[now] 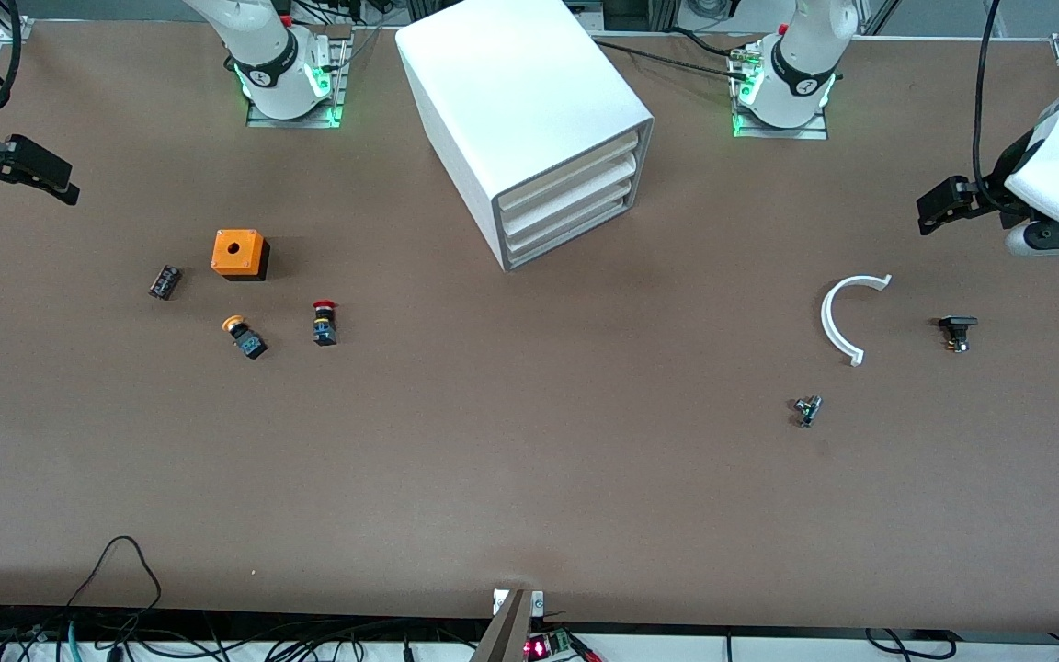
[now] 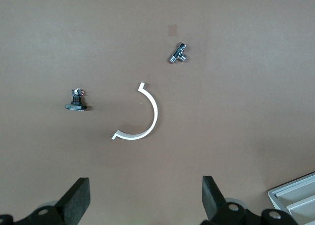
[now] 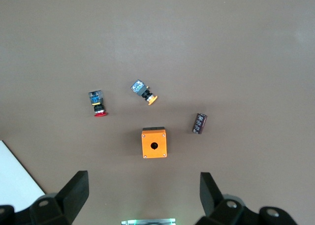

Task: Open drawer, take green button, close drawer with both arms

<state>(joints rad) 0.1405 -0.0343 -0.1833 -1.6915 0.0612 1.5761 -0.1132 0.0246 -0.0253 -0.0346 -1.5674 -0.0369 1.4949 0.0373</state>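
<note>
Left gripper: raised over the table's left-arm end, jaws wide apart, empty; white curved clip below it.
Right gripper: raised at the right-arm end, jaws spread, empty, above the orange box.
Drawer: closed, between both grippers; green button unseen.

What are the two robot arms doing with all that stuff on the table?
Nothing is being handled yet. The left gripper and the right gripper both hang open and empty over the two ends of the table. The white cabinet stands between the arms' bases with all four drawers shut, including the bottom drawer. No green button shows. A red-capped button, an orange-capped button and an orange box lie toward the right arm's end; a white curved piece lies toward the left arm's.
</note>
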